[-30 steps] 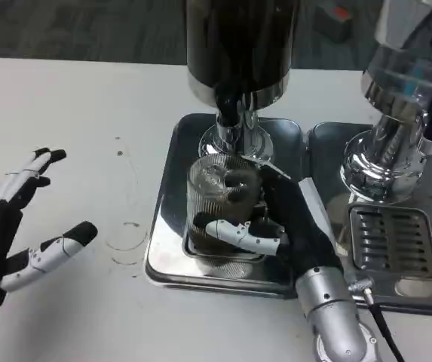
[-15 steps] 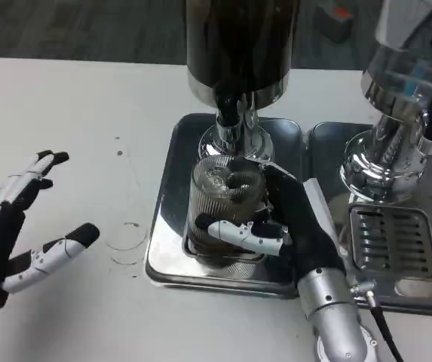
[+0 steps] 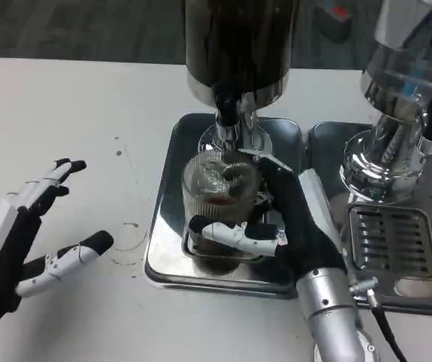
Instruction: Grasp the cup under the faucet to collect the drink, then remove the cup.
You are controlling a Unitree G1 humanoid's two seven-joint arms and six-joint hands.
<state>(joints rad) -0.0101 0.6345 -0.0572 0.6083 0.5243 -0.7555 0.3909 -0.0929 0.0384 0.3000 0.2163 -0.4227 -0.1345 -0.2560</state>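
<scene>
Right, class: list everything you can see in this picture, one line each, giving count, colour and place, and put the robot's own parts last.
Cup: one, clear ribbed, some dark drink inside, under the faucet on the left tray.
Faucet: one, black and silver, below the dark dispenser.
Dark dispenser: one, near-black tank, top centre.
Left tray: one, silver, under the dark dispenser.
Second dispenser: one, clear and chrome, top right.
Right tray: one, silver with a slotted grate, right side.
Table: one, white.
Cable: one, black, bottom right.
Right hand: one, white and black, gripping the cup.
Left hand: one, white and black, fingers apart over the table, left.
</scene>
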